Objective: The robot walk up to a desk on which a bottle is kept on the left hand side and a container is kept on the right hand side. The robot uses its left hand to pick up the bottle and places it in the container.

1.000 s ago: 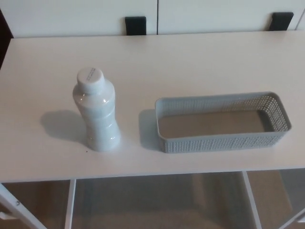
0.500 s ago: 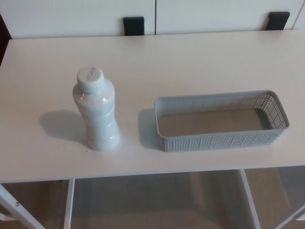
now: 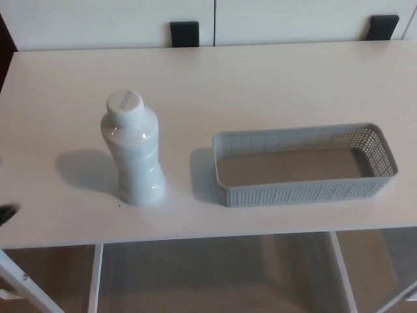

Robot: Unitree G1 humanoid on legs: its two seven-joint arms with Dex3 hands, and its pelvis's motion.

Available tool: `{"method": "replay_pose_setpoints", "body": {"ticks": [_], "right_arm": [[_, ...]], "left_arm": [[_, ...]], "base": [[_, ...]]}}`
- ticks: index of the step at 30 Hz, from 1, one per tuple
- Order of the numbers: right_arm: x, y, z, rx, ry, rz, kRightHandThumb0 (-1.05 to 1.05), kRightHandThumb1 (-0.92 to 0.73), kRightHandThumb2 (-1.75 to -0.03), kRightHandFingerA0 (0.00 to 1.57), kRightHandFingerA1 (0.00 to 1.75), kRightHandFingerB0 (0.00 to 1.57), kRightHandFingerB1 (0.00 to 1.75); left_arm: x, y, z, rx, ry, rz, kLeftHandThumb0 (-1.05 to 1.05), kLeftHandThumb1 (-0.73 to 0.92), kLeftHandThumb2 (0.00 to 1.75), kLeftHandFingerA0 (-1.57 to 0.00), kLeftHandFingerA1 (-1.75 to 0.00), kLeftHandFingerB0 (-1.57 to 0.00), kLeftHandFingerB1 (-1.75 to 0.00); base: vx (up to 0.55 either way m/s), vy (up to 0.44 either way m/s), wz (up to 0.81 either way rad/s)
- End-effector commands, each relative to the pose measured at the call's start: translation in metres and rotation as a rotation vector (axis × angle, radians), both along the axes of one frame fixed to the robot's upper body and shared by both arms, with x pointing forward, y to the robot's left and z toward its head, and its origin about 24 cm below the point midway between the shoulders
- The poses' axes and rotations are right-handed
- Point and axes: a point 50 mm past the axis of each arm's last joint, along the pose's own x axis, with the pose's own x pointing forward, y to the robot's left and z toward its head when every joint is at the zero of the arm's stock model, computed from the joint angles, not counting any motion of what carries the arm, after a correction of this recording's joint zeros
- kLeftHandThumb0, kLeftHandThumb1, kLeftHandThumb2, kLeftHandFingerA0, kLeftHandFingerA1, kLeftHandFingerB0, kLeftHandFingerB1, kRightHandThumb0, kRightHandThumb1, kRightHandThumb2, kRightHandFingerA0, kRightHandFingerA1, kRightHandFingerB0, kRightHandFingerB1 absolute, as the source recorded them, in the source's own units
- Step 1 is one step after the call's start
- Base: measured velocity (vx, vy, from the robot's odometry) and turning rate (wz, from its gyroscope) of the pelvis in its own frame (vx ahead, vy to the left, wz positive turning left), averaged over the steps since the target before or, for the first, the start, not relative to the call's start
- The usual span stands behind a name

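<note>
Change since the earlier frames: a small dark blurred shape (image 3: 6, 213) has come in at the far left edge of the view, level with the near part of the desk; it was not there half a second ago. It is probably the tip of the robot's left hand, but too little shows to be sure, and whether its fingers are spread or clenched cannot be told. The slight shift of the whole picture is the camera's; bottle and basket have kept their places on the desk.

Right hand: not visible.

Bottle (image 3: 133, 151): pale, translucent white plastic, waisted body, white screw cap. Stands upright on the left half of the desk, toward the near edge, casting a soft shadow to its left. Untouched; well apart from the dark shape at the edge.

Container (image 3: 305, 190): grey rectangular perforated plastic basket, long side running left to right, empty. Sits on the right half of the desk, near the front edge, just right of the bottle with a clear gap between them.

Desk (image 3: 260, 85): white top, white legs visible below the near edge.

Far side: white panels with two black brackets (image 3: 184, 34) at the desk's far edge.
</note>
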Motion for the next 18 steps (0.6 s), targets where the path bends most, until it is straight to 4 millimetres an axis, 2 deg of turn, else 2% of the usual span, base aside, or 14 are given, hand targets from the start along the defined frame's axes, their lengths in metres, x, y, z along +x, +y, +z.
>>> {"method": "replay_pose_setpoints", "body": {"ticks": [1,3,4,8,18], "right_arm": [[0.004,-0.002,0.007,-0.068,-0.027,0.043,-0.36,-0.54,-0.56,0.45,0.54,0.36,0.43],[0.004,-0.002,0.007,-0.070,-0.027,0.045,-0.37,-0.53,-0.56,0.46,0.54,0.36,0.43],[0.005,-0.001,0.008,-0.073,-0.024,0.044,-0.36,-0.54,-0.56,0.46,0.53,0.36,0.42],[0.008,-0.001,0.008,-0.077,-0.027,0.043,-0.36,-0.54,-0.56,0.45,0.52,0.37,0.42],[0.010,0.000,0.009,-0.082,-0.040,0.056,-0.36,-0.54,-0.56,0.45,0.53,0.37,0.43]], "left_arm": [[0.032,-0.060,0.000,-0.038,0.062,-0.111,-0.57,0.38,0.73,-0.04,-0.31,-0.06,-0.17],[0.032,-0.062,-0.003,-0.036,0.071,-0.115,-0.56,0.37,0.73,-0.03,-0.31,-0.04,-0.18],[0.034,-0.069,-0.012,-0.031,0.094,-0.123,-0.56,0.37,0.73,-0.02,-0.33,-0.05,-0.18],[0.035,-0.084,-0.025,-0.032,0.149,-0.139,-0.58,0.39,0.74,-0.04,-0.31,-0.05,-0.17],[0.037,-0.110,-0.031,-0.120,0.196,-0.177,-0.60,0.39,0.75,-0.06,-0.31,-0.06,-0.14]], "base": [[0.00,0.000,0.00],[0.00,0.000,0.00],[0.00,0.000,0.00],[0.00,0.000,0.00],[0.00,0.000,0.00]]}}
